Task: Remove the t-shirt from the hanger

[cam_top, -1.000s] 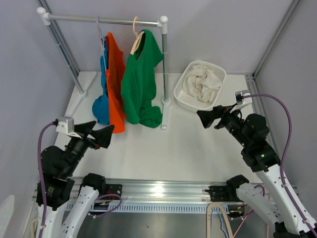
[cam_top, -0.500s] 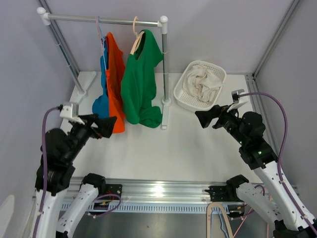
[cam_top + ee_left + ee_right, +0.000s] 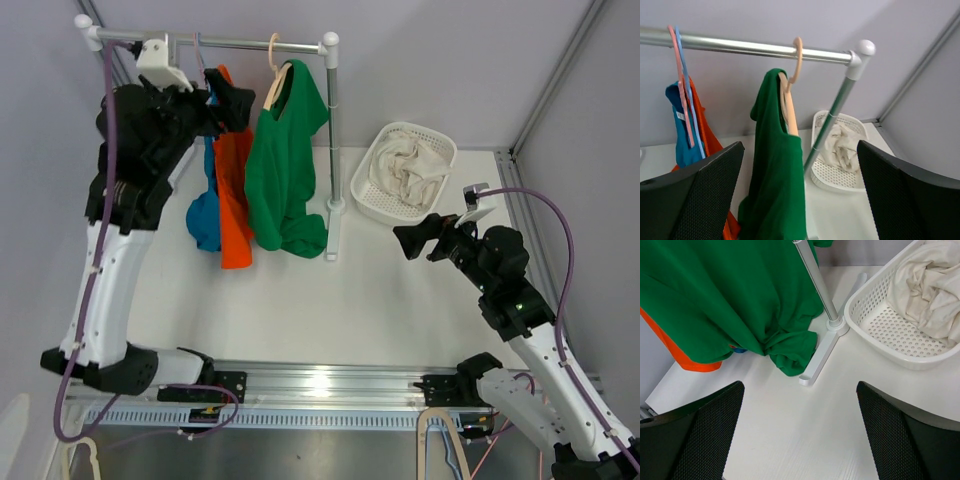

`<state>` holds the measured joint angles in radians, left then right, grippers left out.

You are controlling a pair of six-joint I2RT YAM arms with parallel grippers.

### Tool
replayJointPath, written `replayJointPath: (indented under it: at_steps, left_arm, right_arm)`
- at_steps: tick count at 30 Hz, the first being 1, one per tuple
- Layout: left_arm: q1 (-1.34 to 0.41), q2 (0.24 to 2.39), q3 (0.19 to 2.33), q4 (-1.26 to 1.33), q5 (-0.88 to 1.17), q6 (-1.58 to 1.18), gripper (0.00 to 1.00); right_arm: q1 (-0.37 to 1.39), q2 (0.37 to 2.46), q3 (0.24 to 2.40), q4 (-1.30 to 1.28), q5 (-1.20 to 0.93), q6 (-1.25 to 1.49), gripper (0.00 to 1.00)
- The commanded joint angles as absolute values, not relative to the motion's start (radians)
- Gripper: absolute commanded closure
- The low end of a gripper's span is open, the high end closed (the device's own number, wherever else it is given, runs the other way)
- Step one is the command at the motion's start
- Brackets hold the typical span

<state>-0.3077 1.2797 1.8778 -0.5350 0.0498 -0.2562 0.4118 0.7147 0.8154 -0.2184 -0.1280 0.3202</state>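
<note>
Hanging off a beige hanger [image 3: 789, 114] on the metal rail [image 3: 750, 47], the green t-shirt [image 3: 772, 185] sits just beside an orange shirt [image 3: 235, 200]. Left gripper [image 3: 232, 103] hovers up by the rail, fingers spread wide, holding nothing. Right gripper [image 3: 408, 238] is well above the table [image 3: 350, 300] near the white basket [image 3: 362, 180], fingers apart too, empty.

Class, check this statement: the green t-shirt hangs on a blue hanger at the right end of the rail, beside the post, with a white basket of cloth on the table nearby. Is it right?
Not quite. The hanger under the green t-shirt is beige, not blue; the blue hanger sits further left along the rail. The left wrist view shows this. The rest stands.
</note>
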Motion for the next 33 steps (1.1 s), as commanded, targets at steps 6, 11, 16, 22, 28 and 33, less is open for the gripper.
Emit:
replayJointPath:
  at_steps: [6, 11, 16, 22, 28, 33]
  left_arm:
    - [-0.324, 1.540, 2.063, -0.382, -0.008, -0.161, 0.02]
    - [-0.376, 1.672, 2.201, -0.324, -0.047, -0.054, 0.07]
    - [-0.416, 1.810, 2.341, -0.339, -0.136, 0.031, 0.09]
    - [-0.426, 1.873, 2.364, -0.296, -0.287, 0.063, 0.27]
    - [-0.426, 1.888, 2.361, -0.313, -0.331, 0.052, 0.26]
    - [-0.426, 1.887, 2.356, -0.376, -0.310, 0.046, 0.24]
  right_arm:
    - [0.414, 0.698, 0.804, -0.161, -0.121, 0.302, 0.01]
    - [0.414, 0.692, 0.802, -0.161, -0.124, 0.305, 0.01]
    - [0.414, 0.692, 0.799, -0.160, -0.135, 0.310, 0.01]
    - [0.414, 0.690, 0.798, -0.155, -0.152, 0.316, 0.01]
    - [0.414, 0.696, 0.795, -0.155, -0.155, 0.318, 0.01]
    - [0.414, 0.701, 0.795, -0.156, -0.150, 0.319, 0.01]
